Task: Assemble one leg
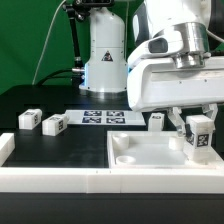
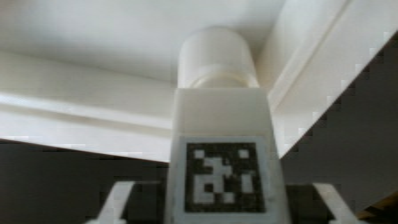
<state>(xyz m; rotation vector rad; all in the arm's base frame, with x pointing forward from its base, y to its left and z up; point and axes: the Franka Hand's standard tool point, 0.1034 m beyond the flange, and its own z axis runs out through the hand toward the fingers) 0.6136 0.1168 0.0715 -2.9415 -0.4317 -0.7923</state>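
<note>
My gripper (image 1: pixel 199 127) is shut on a leg (image 1: pixel 201 138), a small white oblong block with a black-and-white tag on its face. It holds the leg upright over the right part of the big white tray-like panel (image 1: pixel 140 156). In the wrist view the leg (image 2: pixel 222 120) runs out from between the fingers (image 2: pixel 125 200), and its rounded end sits close to an inner corner of the panel (image 2: pixel 89 90). I cannot tell whether it touches. Three more legs lie on the black table: two (image 1: pixel 29 120) (image 1: pixel 54 124) at the exterior view's left and one (image 1: pixel 155 121) behind the panel.
The marker board (image 1: pixel 103 117) lies flat behind the panel. The robot's white base (image 1: pixel 105 50) stands at the back. A low white wall (image 1: pixel 50 178) runs along the front edge and left side of the table.
</note>
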